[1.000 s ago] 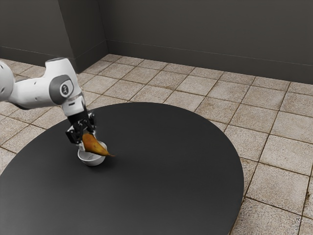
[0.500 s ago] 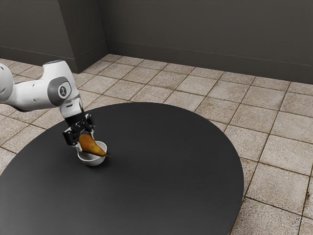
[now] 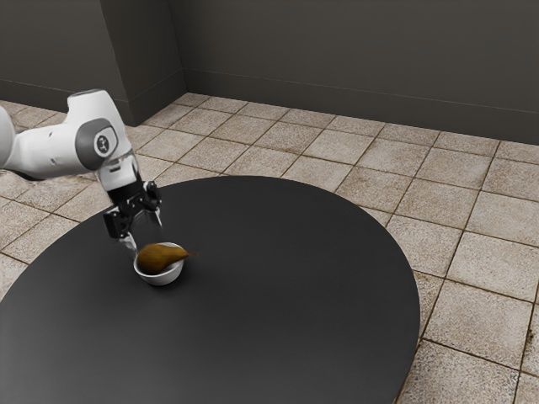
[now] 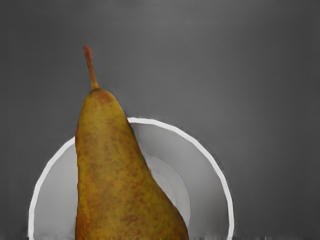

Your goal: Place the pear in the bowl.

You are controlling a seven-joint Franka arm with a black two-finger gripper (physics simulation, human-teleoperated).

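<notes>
claw (image 3: pixel 146 236) released, fingers spread just above the white bowl (image 3: pixel 162 278). pear (image 3: pixel 157 257) lies in it, stem poking past the rim over dark table (image 3: pixel 278 303).

The pear (image 3: pixel 160 257) lies in the bowl (image 3: pixel 164 276), with its stem (image 4: pixel 89 64) sticking out toward the exterior view's right. The bowl sits on the table (image 3: pixel 286 295).

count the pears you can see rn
1. The pear lies in the white bowl, its stem end sticking out past the rim, just below the open tool. It hides part of the bowl's inside, but no second pear shows.
</notes>
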